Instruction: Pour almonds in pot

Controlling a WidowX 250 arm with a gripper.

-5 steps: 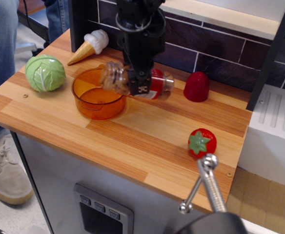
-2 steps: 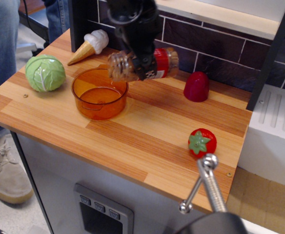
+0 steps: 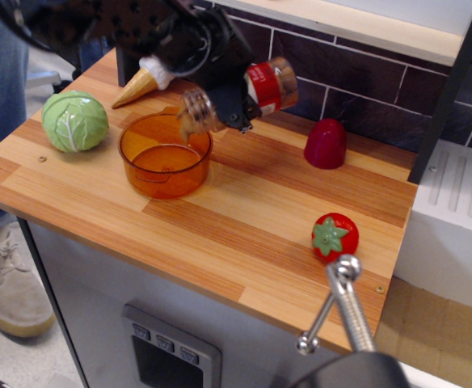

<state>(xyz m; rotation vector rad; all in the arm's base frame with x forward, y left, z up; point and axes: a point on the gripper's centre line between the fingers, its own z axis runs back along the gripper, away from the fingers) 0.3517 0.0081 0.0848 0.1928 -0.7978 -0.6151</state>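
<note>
The clear jar of almonds [image 3: 248, 95] with its red-and-white label is held tilted, its open mouth pointing down-left over the right rim of the pot. Brown almonds show at the mouth. My black gripper [image 3: 229, 103] is shut on the jar's middle, with the arm reaching in from the upper left. The translucent orange pot [image 3: 164, 155] stands on the wooden counter just below and left of the jar mouth. I can see no almonds inside it.
A green cabbage ball [image 3: 75, 121] sits left of the pot. A toy ice-cream cone [image 3: 143, 75] lies behind it. The red dome cap [image 3: 326, 144] stands to the right by the tiled wall. A toy strawberry [image 3: 335, 236] is near the front right. A metal handle [image 3: 341, 311] sticks up in front.
The arm has swung up and to the left. The jar has risen and tilted further, base raised to the right and mouth lowered toward the pot's rim.
</note>
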